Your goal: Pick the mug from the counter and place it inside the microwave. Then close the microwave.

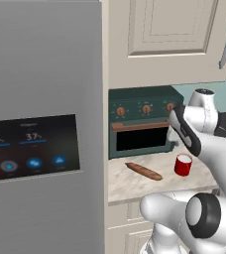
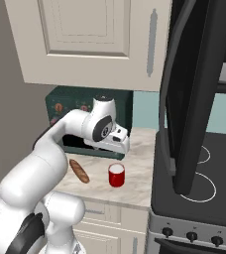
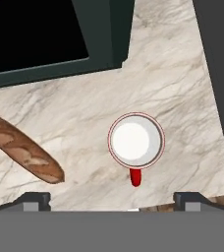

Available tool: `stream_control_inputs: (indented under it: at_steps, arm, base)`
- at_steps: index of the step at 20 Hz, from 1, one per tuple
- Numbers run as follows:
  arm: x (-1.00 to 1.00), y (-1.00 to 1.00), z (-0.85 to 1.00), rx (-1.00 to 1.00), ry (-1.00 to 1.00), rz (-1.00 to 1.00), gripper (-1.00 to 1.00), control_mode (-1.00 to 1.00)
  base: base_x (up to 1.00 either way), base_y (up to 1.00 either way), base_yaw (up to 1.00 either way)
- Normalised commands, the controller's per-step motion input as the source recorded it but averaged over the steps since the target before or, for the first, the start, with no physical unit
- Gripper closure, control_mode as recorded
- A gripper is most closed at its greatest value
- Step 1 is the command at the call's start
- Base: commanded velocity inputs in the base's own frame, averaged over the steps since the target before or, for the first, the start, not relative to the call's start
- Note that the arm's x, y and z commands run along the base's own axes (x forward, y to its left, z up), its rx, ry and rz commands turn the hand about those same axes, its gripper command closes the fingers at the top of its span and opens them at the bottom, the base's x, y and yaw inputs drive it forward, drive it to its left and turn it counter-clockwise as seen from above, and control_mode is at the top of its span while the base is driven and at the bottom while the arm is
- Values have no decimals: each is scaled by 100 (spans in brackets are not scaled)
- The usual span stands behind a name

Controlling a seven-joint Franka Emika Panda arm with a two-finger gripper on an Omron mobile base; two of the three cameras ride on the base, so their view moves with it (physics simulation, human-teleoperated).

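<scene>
arm bent forward, fingers spread wide

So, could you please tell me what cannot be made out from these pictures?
- Microwave interior: in the right base view its open door stands edge-on and hides the cavity.
- Toaster oven right end: covered by the arm in the left base view.
- Baguette: its far end is cut off by the hand view's left edge.
- Mug outer wall: the hand view looks straight down, so just rim and handle show.
</scene>
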Motion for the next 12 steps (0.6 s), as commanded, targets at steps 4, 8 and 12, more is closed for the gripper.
stream_control_inputs:
  at_steps: [4,8,12]
  arm:
    - [0,-6,-17,0,3,0,-100,-100]
    - [0,-13,-21,0,3,0,-100,-100]
    - [-6,-15,-29,0,0,0,-100,-100]
  base:
    - [0,0,0]
    - [0,0,0]
    - [0,0,0]
